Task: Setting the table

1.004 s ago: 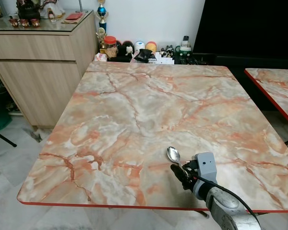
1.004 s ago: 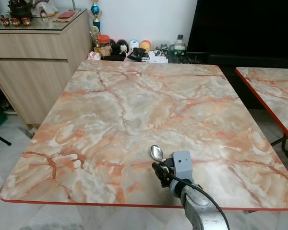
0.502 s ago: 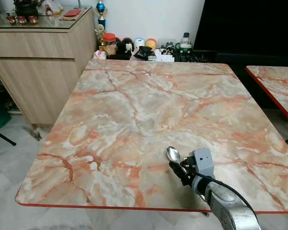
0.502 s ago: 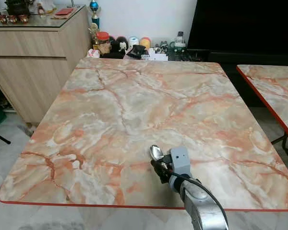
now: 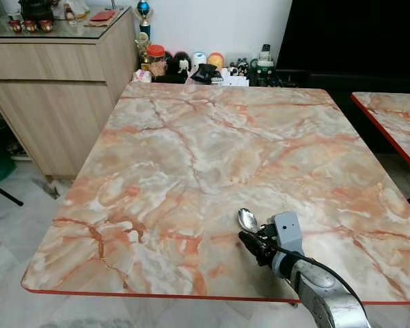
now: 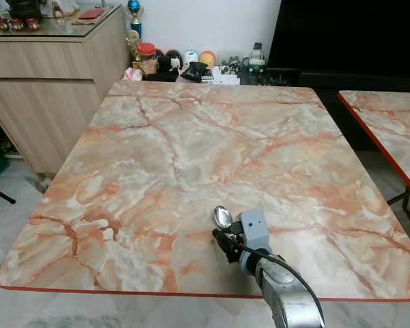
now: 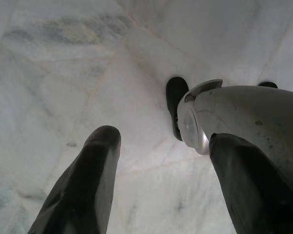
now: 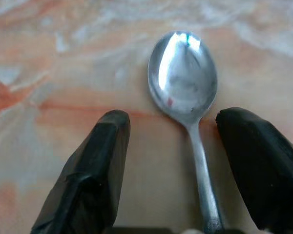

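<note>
The right pincer (image 8: 171, 165) hovers with fingers spread wide, straddling the handle of a small silver metal spoon (image 8: 185, 87) without gripping it. The spoon lies flat on the orange-veined marble surface (image 5: 212, 143), near its red front edge, with broad bare marble beyond. The left pincer (image 7: 161, 185) hangs open above the pale floor (image 7: 63, 73).

One spoon (image 5: 247, 220) lies on a marble-patterned desk (image 5: 191, 157). A second desk (image 5: 396, 123) of the same pattern stands at the right edge. One wooden cabinet (image 5: 55, 89) stands at the left. Two pincers count: the right pincer (image 5: 251, 240) and the left pincer (image 7: 161, 190).
</note>
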You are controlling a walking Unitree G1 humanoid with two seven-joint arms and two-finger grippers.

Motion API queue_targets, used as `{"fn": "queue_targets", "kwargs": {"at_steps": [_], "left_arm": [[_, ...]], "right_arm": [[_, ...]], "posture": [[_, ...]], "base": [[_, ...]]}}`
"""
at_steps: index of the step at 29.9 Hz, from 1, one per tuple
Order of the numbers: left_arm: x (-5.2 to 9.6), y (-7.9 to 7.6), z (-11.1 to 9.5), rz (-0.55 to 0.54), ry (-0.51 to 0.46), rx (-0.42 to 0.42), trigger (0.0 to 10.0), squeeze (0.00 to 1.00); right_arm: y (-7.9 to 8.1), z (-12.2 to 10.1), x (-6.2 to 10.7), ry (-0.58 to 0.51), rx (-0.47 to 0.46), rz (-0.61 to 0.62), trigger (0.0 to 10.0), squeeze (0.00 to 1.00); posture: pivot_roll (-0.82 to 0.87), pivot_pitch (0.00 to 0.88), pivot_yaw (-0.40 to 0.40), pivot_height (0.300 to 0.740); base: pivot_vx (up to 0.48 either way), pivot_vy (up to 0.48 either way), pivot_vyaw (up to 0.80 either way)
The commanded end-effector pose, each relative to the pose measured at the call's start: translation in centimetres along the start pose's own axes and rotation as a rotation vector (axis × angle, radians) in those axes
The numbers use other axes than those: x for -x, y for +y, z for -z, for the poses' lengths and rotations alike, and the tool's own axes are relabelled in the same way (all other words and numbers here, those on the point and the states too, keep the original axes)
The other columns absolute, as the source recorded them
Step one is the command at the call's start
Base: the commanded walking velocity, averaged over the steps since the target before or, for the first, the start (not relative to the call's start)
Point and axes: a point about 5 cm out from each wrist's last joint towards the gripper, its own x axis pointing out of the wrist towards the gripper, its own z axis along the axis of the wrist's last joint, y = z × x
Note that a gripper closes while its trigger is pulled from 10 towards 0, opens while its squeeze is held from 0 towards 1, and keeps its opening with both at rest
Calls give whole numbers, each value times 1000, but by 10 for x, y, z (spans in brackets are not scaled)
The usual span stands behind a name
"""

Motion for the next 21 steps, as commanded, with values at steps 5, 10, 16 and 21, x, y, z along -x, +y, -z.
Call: {"fn": "queue_targets", "kwargs": {"at_steps": [5, 10, 16, 21], "left_arm": [[1, -1, 7, 9, 30, -29, 10000, 0], [1, 0, 7, 9, 29, -28, 10000, 0], [1, -2, 8, 17, 30, -25, 10000, 0], [1, -4, 9, 23, 33, -25, 10000, 0]], "right_arm": [[0, 14, 2, 78, 8, 11, 10000, 0], [0, 16, 1, 89, 16, 6, 10000, 0], [2, 21, 1, 117, 30, -2, 2706, 0], [3, 23, 2, 126, 40, -12, 0, 0]], "posture": [[-14, 108, -14, 740], [-14, 108, -14, 740], [-12, 107, -17, 740], [-13, 108, -18, 740]], "base": [[0, 0, 0], [0, 0, 0], [0, 0, 0], [0, 0, 0]]}}
